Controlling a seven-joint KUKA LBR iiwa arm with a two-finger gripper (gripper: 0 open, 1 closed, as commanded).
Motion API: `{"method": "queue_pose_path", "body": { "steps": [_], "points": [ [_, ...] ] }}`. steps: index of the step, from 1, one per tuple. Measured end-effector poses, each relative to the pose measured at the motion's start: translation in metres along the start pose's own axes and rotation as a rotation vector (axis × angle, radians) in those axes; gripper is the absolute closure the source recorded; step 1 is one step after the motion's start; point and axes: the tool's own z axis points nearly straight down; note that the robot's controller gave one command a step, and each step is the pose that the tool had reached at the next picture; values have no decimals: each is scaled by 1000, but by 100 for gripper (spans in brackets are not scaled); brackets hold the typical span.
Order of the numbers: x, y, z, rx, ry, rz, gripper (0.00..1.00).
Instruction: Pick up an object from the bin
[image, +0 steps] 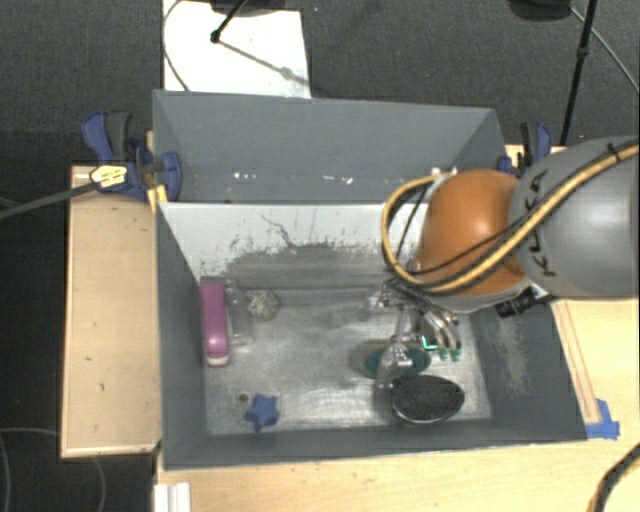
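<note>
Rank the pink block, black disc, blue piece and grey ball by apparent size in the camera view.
Largest: black disc and pink block, too close to rank.
Then blue piece and grey ball, also alike.

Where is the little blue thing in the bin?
In the camera view, the small blue piece lies on the floor of the bin near its lower-left corner, in front of the pink oblong block and apart from it.

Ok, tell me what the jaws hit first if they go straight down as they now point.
Probably the small dark teal thing lying right below, on the bin floor beside the black round disc; depth from this view is uncertain.
</note>
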Motion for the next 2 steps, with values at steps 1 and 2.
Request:
{"method": "queue_pose_path", "body": {
  "steps": [1,2],
  "points": [
    [5,-20,61,-1,-12,49,0],
    [3,-20,58,-1,-18,50,100]
  ]
}}
